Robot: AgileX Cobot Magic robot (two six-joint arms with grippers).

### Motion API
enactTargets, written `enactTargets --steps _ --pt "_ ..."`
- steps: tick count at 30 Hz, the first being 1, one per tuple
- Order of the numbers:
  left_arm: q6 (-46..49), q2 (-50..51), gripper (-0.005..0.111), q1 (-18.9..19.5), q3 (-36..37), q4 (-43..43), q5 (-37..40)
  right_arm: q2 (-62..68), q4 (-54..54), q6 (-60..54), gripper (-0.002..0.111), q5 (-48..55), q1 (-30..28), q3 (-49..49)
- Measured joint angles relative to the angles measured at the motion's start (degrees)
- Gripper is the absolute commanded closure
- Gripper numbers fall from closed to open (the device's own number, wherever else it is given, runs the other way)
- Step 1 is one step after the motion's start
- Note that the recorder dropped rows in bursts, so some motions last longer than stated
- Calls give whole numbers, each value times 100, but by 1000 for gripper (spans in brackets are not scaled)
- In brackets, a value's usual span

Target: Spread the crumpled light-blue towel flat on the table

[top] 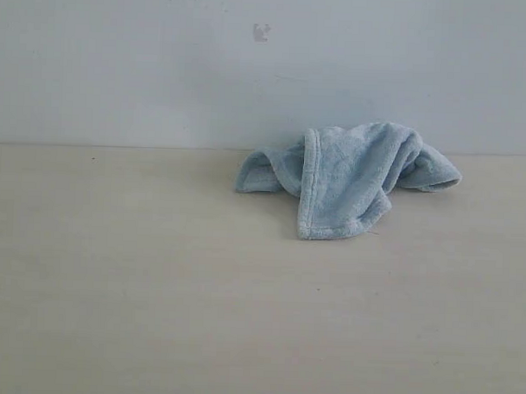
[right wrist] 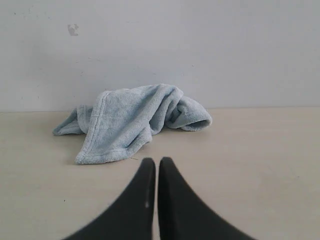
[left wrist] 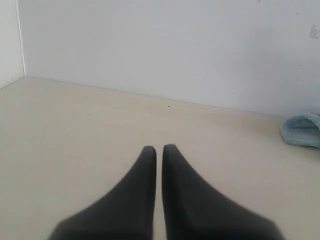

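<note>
Both pinched closed, empty: black left end effector, black right end effector | crumpled pale-blue fluffy terry towel heaped on cream matte tabletop by wall | next: open wide, pinch separate hem corners.

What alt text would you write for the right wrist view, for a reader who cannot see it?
A crumpled light-blue towel lies on the pale table, before a plain wall. In the foreground the black right claw, shut and empty, points toward the towel without touching it.
</note>
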Motion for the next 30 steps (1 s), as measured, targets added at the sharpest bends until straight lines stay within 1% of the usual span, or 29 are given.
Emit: enactTargets --steps 13,16,19,22,25,28,30 --pt "0 0 103 0 0 0 0 0 21 58 106 -17 0 0" --pt "0 0 103 0 0 0 0 0 219 397 106 -332 0 0" --pt "0 0 103 0 0 0 0 -4 302 705 106 -1059 0 0" --pt "0 0 103 0 0 0 0 -4 310 1448 106 -2105 0 0" --pt "0 0 103 0 0 0 0 -4 325 2462 106 -2595 0 0" --pt "0 0 103 0 0 0 0 -4 38 3201 106 -2500 0 -12" --pt "0 0 103 0 0 0 0 3 -481 3660 106 -1914 23 -285"
